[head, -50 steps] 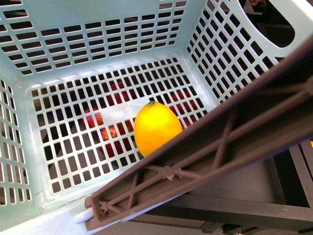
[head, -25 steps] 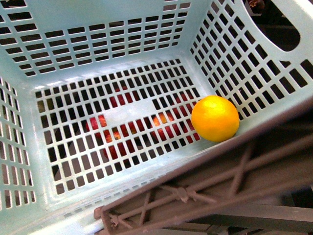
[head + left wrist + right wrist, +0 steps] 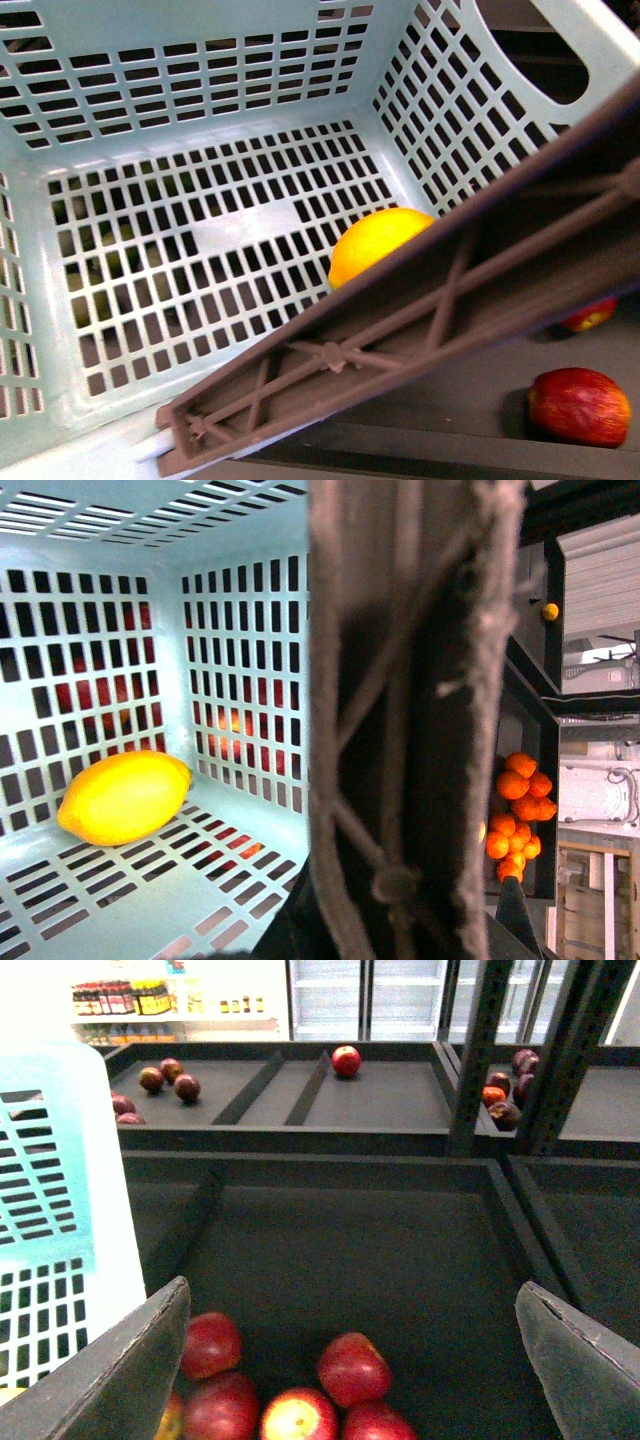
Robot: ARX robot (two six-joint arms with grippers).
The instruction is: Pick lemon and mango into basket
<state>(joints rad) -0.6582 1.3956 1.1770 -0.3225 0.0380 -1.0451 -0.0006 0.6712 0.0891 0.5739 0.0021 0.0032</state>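
Looking into the basket (image 3: 200,60), I am seeing the lemon (image 3: 375,240) lying on its slotted floor, half hidden by the brown handle (image 3: 420,330), so I am judging the mango step next. My right tool (image 3: 352,1285) is hanging wide open and empty over a bin (image 3: 350,1230) of red fruit (image 3: 350,1370). My left tool (image 3: 400,935) is sitting by the handle; its grip I cannot tell. No yellow-orange mango is showing, so I am needing to find it first.

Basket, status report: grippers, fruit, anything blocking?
Right gripper open over red fruit; left gripper at handle, closure unclear. Lemon in basket, no mango seen. Handle partly hides lemon in front view.
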